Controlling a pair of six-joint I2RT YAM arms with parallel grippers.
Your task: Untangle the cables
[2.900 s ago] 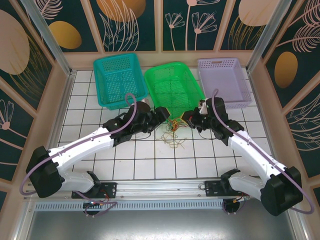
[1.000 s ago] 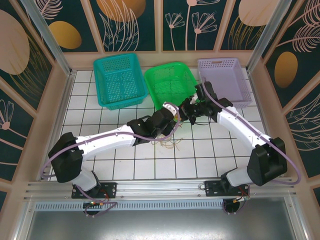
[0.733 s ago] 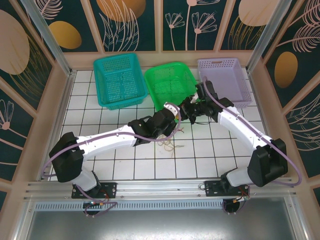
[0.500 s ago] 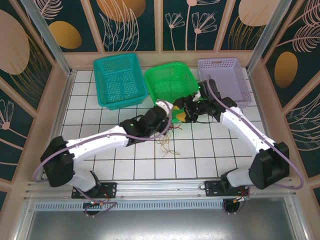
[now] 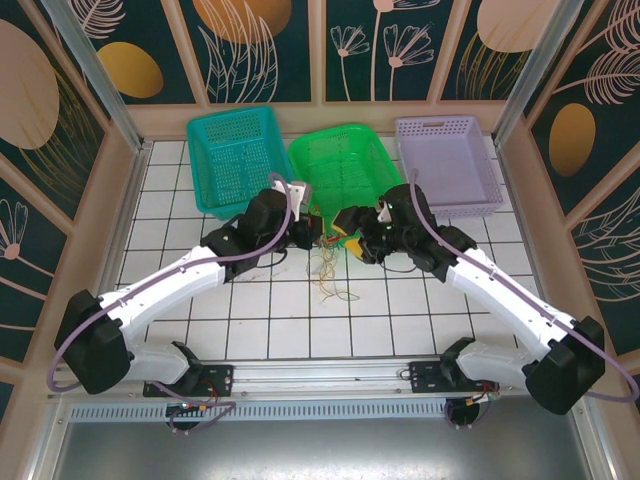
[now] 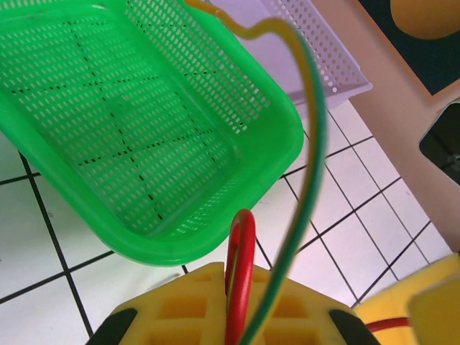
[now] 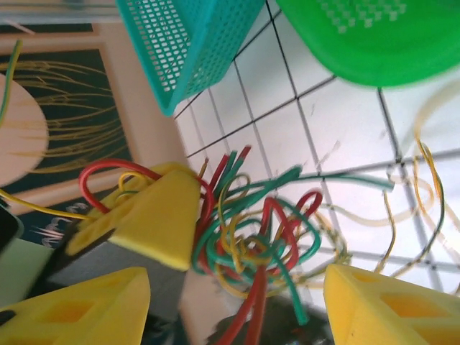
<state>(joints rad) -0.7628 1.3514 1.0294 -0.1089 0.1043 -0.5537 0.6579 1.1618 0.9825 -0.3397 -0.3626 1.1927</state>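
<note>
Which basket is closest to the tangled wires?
The green middle basket; the cables sit just off its near edge, the teal basket and purple basket farther aside.

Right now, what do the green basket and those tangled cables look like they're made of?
The green basket looks like moulded plastic, slightly glossy: perforated grid walls and floor, smooth rim. The cables are probably thin wire in shiny plastic insulation, red, green and yellow: they hold springy loops.

3 bskts (image 5: pixel 240 165) (image 5: pixel 345 168) (image 5: pixel 447 165), 2 arms (image 5: pixel 180 282) (image 5: pixel 500 290), 1 cable tangle (image 5: pixel 330 266)
</note>
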